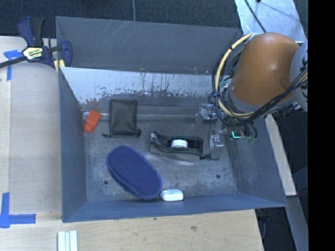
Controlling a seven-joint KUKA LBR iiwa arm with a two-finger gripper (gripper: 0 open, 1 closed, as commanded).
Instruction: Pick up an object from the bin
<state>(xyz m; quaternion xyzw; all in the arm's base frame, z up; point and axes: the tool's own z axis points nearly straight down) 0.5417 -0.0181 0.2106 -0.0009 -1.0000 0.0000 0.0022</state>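
My gripper (215,141) hangs low at the right side of the bin floor, under the arm's orange dome. It stands right at the right end of a black tape dispenser with a white roll (177,144), which lies in the middle of the floor. Whether it touches the dispenser I cannot tell. Nothing shows in its grasp.
A dark flat pouch (123,117) lies at the back left, with a small orange block (92,121) to its left by the wall. A blue oval case (134,171) fills the front left, and a small white piece (171,195) rests against the front wall.
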